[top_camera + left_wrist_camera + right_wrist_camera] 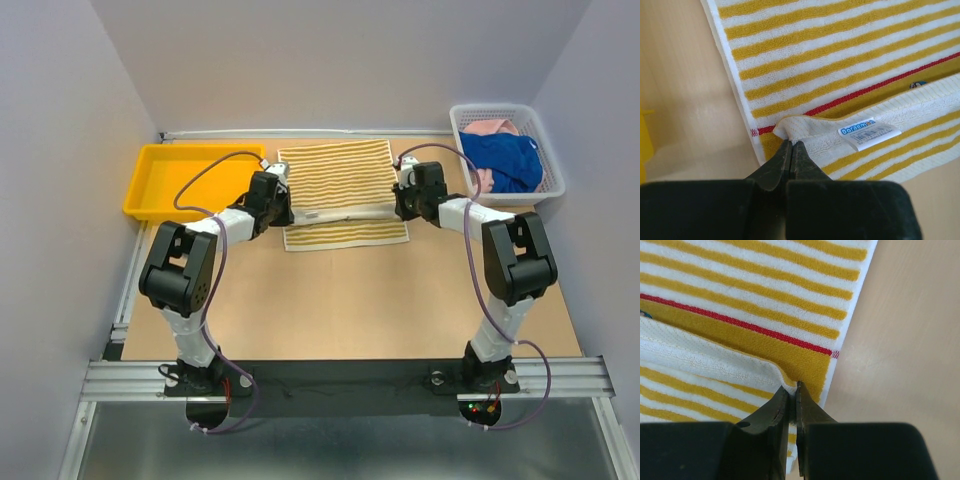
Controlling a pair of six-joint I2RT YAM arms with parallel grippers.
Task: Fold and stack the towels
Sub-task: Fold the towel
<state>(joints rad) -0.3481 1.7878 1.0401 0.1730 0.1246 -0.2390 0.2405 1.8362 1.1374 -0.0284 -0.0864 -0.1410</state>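
You've got both arms on the striped towel [340, 175]. It lies flat at the far middle of the table [350, 310], between the yellow tray [150, 190] at the far left and the white basket [555, 180] in the far right corner.

Left gripper [791, 146]: jaws pressed together, pinching the left corner of the cream hem. That hem is doubled back over the striped face, and a small white label [869, 133] sits on it just beside the fingertips.

Right gripper [792, 388]: jaws nearly closed, with the hem's right corner nipped between them at the towel's right edge.

From above you can see the held hem running straight from gripper to gripper across the towel. One striped band shows on the near side of it, the rest beyond it. A thin red line crosses the towel under the fold in both wrist views.

Blue towel [510, 160] is bunched in the basket. Pink towel [488, 127] is in there too, on its far side and touching the blue one.
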